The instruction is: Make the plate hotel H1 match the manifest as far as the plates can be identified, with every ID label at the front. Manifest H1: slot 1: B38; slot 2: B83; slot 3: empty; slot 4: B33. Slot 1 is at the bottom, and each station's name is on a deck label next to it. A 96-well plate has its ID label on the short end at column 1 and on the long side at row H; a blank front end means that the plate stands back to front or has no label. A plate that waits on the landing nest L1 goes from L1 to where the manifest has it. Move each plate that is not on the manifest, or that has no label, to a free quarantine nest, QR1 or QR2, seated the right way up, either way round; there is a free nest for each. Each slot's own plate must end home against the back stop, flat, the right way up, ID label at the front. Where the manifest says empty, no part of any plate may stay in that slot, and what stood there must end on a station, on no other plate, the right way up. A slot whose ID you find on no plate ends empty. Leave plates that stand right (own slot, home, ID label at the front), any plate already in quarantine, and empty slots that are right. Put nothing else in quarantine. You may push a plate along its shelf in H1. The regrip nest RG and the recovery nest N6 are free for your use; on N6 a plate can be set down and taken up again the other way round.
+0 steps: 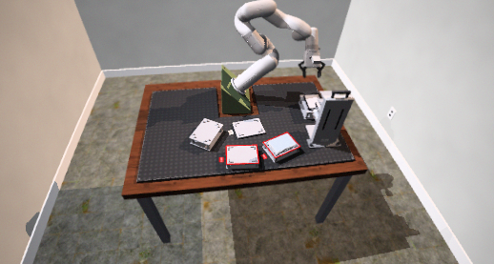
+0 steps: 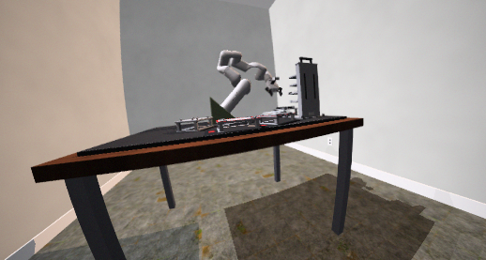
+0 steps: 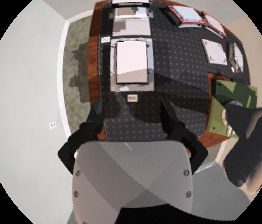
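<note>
Leftmost on the dark mat [image 1: 172, 148] of the table [image 1: 143, 188], in the top view, a white plate [image 1: 206, 133] sits on a nest, turned at an angle, with a second flat white plate [image 1: 249, 128] just to its right. Nearer the front edge come two red-rimmed nests: one [image 1: 242, 155] square to the table with a small red tag beside it, the other [image 1: 281, 146] skewed and carrying a plate. Behind them the arm rises from its green wedge base [image 1: 232, 97] and arches over to the right. Further right stands the plate hotel H1 [image 1: 335, 116], a tall grey tower with a handle on top, and a white plate [image 1: 311, 102] lies at its open side (its labels are too small to read). Above the table's back right corner hangs the gripper [image 1: 312, 68], fingers spread fully wide and grasping nothing; the wrist view looks down past both dark fingers onto that plate [image 3: 131, 62].
</note>
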Tool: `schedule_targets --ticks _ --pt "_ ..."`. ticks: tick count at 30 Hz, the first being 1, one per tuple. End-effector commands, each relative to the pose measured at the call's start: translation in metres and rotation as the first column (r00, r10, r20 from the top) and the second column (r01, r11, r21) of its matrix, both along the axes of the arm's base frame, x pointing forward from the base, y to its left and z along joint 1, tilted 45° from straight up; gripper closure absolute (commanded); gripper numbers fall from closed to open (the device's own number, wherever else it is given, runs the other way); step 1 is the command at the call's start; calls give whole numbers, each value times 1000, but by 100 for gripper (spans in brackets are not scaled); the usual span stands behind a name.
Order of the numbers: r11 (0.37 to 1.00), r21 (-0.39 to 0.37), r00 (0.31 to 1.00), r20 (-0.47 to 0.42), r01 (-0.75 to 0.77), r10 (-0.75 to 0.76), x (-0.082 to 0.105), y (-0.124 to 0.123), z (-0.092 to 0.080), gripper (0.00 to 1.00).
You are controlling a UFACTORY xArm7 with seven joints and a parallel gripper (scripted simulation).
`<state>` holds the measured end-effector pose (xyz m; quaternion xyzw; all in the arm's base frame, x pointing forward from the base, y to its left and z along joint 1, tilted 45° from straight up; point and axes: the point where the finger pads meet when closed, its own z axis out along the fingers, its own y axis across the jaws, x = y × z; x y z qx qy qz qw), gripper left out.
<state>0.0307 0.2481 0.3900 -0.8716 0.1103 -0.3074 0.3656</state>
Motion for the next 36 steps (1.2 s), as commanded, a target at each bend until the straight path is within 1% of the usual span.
schedule_targets --ticks 1,15,17,24,32,34,36 --pt "1000 1 999 -25 -27 27 0 0 1 0" --pt "982 12 964 -188 -190 188 0 0 2 0" --pt "982 12 964 -188 -190 188 0 0 2 0" --pt "963 27 927 -267 -268 265 0 0 2 0" --pt "934 52 869 -353 -353 348 0 0 2 0" --pt "934 52 869 -353 -353 348 0 0 2 0" --pt "926 60 852 -373 -374 368 0 0 2 0"
